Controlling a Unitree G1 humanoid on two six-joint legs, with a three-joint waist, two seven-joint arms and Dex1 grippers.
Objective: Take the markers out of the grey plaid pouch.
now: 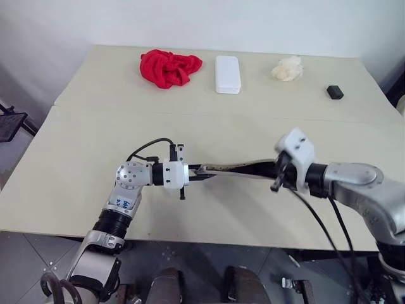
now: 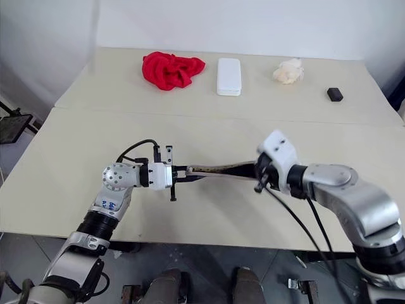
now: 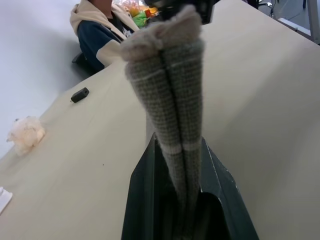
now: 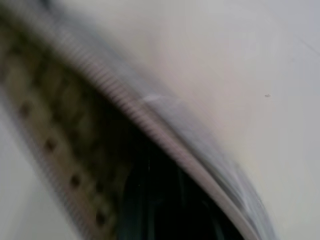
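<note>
Nearest the robot, the left gripper (image 1: 197, 173) is pinching one end of the grey plaid pouch (image 1: 234, 167), its fingers (image 3: 150, 200) clamped tight on the folded fabric, and is holding it level above the table (image 1: 76, 164). The pouch is hanging stretched between the two arms, with the right gripper (image 1: 278, 172) closed at its other end, where the wrist view is showing the beige dotted lining and the zipper edge close up; whether those fingers are gripping the lining or reaching inside I cannot tell. The markers are hidden, presumably inside the pouch. The risk from here is that the thin pinch on the left slips as the right arm pulls or digs, letting the pouch sag or drop; a marker could also tumble out and roll toward the table edge. Farther back, a red cloth (image 1: 169, 67), a white case (image 1: 227, 74), a crumpled pale wad (image 1: 286, 68) and a small black block (image 1: 335, 92) are lying well apart along the far side.
</note>
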